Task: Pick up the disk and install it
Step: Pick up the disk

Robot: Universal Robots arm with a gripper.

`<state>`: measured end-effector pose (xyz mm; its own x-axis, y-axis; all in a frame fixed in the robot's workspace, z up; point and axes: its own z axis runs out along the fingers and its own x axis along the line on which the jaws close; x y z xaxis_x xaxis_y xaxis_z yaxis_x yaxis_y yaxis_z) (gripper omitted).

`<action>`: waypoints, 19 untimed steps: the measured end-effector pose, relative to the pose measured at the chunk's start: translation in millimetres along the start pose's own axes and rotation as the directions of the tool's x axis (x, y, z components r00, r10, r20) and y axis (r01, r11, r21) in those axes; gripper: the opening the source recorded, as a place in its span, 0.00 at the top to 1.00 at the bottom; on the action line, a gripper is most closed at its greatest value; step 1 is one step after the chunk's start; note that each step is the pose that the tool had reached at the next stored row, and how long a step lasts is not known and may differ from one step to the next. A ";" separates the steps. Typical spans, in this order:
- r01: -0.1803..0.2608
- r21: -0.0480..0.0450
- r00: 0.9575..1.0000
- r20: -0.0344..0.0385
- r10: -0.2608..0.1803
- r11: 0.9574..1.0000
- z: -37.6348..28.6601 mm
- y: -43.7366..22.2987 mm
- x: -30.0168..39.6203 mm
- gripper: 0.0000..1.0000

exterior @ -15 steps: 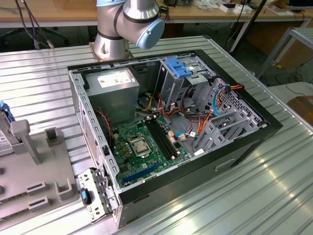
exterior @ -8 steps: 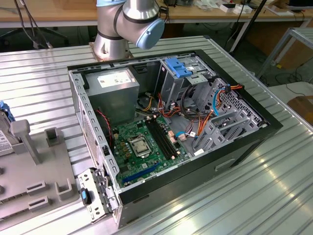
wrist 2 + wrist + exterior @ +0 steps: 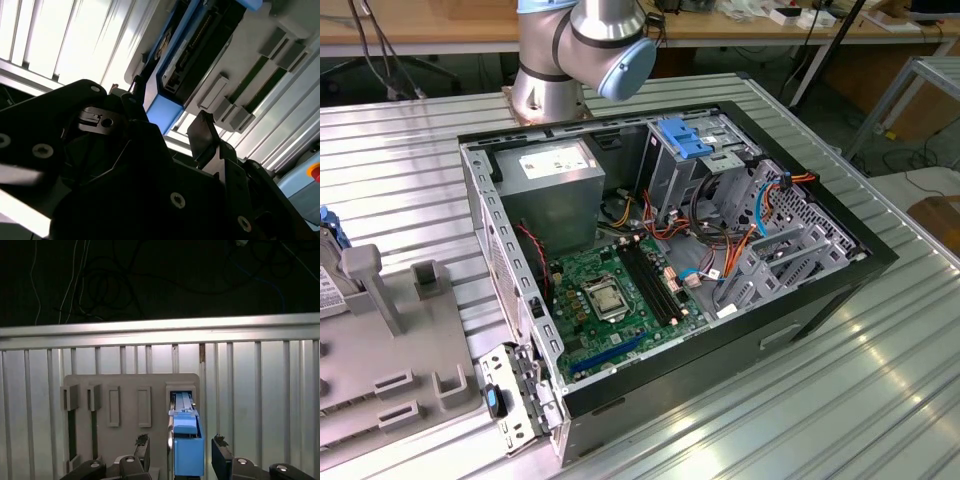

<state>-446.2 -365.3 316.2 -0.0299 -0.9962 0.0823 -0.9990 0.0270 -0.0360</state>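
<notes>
The disk [image 3: 187,440] stands on edge in a slot of the grey holder [image 3: 130,390], one bright blue rail facing the first wrist camera. My gripper [image 3: 181,441] is open and straddles it, one black finger [image 3: 143,444] on each side with a gap to the disk. In the second wrist view the disk [image 3: 195,55] shows its dark connector edge and blue rail end, with the gripper [image 3: 169,100] around that end. In the exterior view the disk [image 3: 326,288] peeks in at the far left edge.
The open computer case [image 3: 820,300] lies in the middle of the slatted metal table [image 3: 880,400]. Inside are a grey power supply [image 3: 555,190], a green motherboard [image 3: 615,295] and a metal drive cage with a blue latch [image 3: 685,140]. The arm's base [image 3: 555,70] stands behind the case.
</notes>
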 end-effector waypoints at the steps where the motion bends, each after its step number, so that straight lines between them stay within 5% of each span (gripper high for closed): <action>1: 0.000 0.000 1.000 0.000 0.000 1.000 2.6 0.1 -0.2 0.40; 6: 0.000 0.000 1.000 0.000 0.000 1.000 15.8 0.6 -1.3 0.40; 10: 0.000 0.000 1.000 0.000 0.000 1.000 15.9 0.6 -1.3 0.41; 11: 0.000 0.000 1.000 0.000 0.000 1.000 15.9 0.6 -1.3 0.48; 19: 0.000 0.000 1.000 0.000 0.000 1.000 14.1 0.5 -1.3 0.48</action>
<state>-446.2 -365.2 302.0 -0.0299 -0.9962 0.0819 -0.9990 0.0270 -0.0362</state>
